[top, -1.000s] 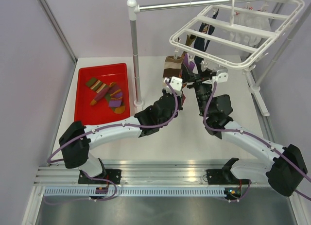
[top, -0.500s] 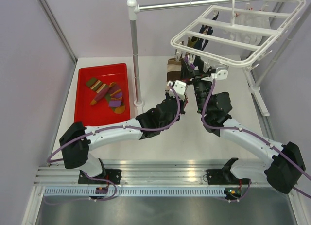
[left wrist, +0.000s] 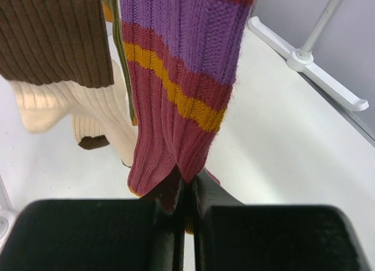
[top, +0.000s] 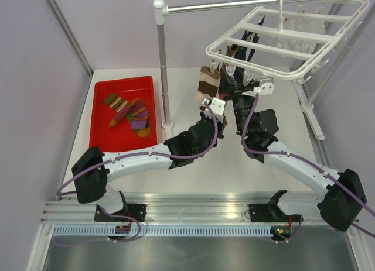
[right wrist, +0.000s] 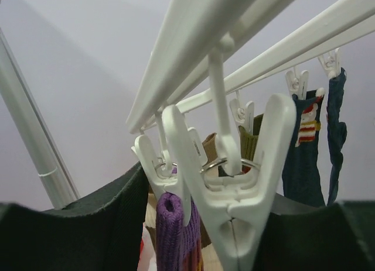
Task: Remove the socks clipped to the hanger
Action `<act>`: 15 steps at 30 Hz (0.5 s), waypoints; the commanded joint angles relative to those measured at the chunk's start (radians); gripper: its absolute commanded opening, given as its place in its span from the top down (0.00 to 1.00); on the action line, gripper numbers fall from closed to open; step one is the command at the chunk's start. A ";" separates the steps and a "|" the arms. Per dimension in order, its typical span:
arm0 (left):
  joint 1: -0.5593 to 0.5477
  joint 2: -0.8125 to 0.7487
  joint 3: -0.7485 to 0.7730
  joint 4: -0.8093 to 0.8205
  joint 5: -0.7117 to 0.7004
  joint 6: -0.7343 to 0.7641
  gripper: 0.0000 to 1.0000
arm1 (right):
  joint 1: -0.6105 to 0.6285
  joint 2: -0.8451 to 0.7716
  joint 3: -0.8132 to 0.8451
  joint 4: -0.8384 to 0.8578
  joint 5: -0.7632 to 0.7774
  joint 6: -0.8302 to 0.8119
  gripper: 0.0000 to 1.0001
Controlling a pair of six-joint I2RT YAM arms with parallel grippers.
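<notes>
The left gripper [left wrist: 188,192] is clamping the hem of the purple sock [left wrist: 176,78], probably tensioning it for a downward pull. The sock is hanging from a clip [right wrist: 153,163] on the hanger [right wrist: 199,43]. The right gripper [right wrist: 199,224] is bracketing that clip and its neighbour, jaws wide, apparently positioned to squeeze it open

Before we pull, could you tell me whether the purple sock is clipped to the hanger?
Clipped: a white clip under the hanger pinches the purple sock.
</notes>
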 commanded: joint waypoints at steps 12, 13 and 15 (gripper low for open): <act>-0.009 -0.031 0.009 0.008 -0.033 0.027 0.98 | 0.002 -0.036 0.015 0.032 0.031 0.031 0.88; -0.009 -0.032 0.009 0.008 -0.038 0.032 0.98 | 0.002 -0.042 0.014 0.026 0.033 0.031 0.91; -0.006 -0.035 0.009 0.007 -0.060 0.036 0.98 | 0.004 -0.049 0.010 0.014 0.038 0.031 0.97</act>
